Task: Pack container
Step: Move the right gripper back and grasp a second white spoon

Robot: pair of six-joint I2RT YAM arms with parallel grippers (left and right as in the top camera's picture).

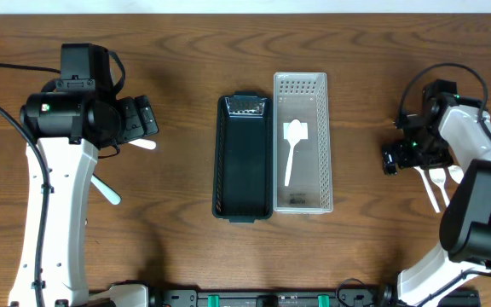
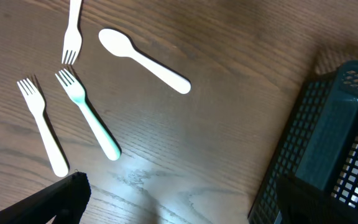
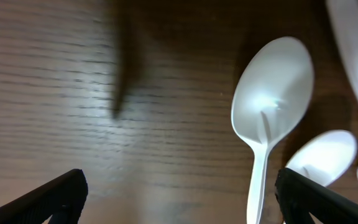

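A clear white basket at the table's middle holds one white spoon. A dark basket stands just left of it, seemingly empty; it also shows at the right of the left wrist view. My left gripper is open and empty, near a white spoon and several forks. My right gripper is open and empty, low over the table; a white spoon lies between its fingers near the right finger, with other white cutlery beside it.
In the overhead view, white cutlery lies under my left arm at the left, and more lies by my right gripper at the right edge. Bare wood lies between the baskets and each arm.
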